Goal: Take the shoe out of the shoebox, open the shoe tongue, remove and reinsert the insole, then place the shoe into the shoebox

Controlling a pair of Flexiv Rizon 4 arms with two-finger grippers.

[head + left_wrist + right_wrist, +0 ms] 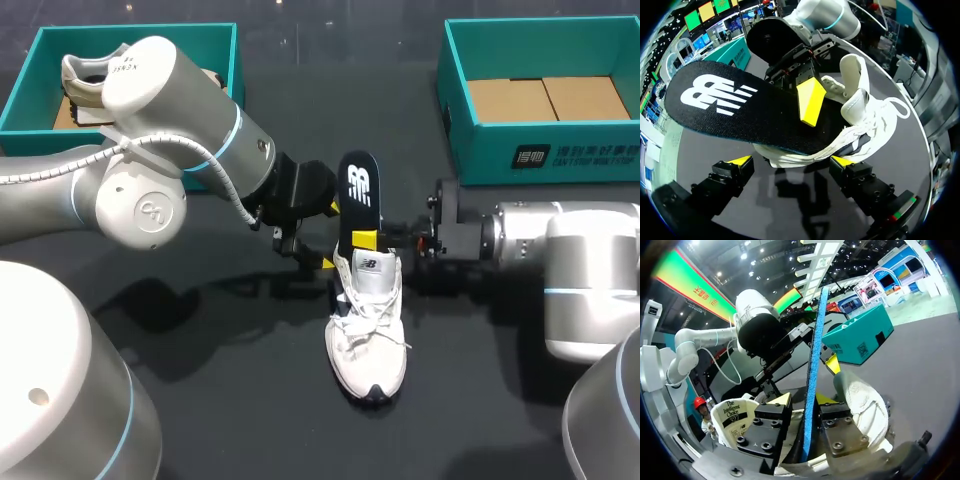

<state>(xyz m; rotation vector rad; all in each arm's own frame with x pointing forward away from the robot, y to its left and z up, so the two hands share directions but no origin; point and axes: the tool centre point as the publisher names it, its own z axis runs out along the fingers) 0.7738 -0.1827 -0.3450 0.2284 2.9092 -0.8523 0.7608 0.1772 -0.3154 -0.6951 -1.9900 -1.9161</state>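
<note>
Black tabletop (200,330), white sneaker (368,335) lying mid-table, toe pointing back at me. The head view gives me the boxes: the left shoebox (30,80) holds a second shoe (85,80), and the right shoebox (480,150) shows its brown cardboard floor. On the right wrist view I get the black insole (358,190) edge-on, its blue side showing. It stands up out of the sneaker, pinched in my right gripper (367,240). Left wrist view: my left gripper (791,161) is spread wide, sneaker just ahead.

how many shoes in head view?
2. A white shoe mid-table, its insole sticking up; a second shoe in the left teal shoebox, partly hidden behind the left arm.
</note>
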